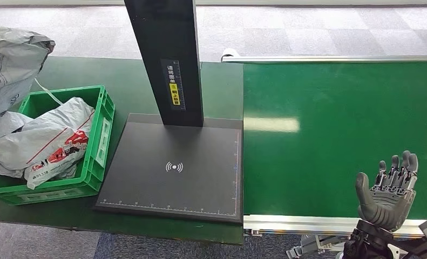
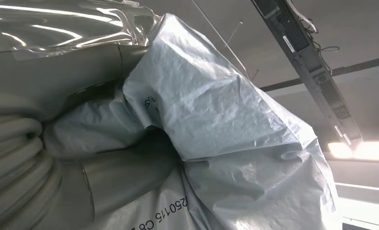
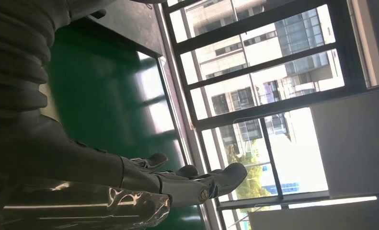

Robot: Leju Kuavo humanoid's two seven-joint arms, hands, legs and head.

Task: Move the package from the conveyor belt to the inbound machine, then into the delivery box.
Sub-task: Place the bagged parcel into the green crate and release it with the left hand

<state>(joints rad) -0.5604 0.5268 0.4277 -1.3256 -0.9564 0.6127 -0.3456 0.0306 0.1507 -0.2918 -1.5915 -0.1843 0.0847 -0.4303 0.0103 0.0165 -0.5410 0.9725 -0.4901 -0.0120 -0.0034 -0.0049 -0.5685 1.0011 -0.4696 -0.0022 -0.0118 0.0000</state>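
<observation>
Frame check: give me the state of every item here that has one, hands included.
Left hand: grips a grey package, held up at the head view's left edge.
Right hand: open, holds nothing, over the near edge of the conveyor belt.
Conveyor belt: bare where visible.
Inbound machine plate: nothing on it.
Green delivery box: holds grey packages.

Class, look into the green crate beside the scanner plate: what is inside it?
The green crate holds grey plastic mail bags; the top one has red printing. They overflow its rim. The crate's floor and anything beneath the bags is covered.
</observation>
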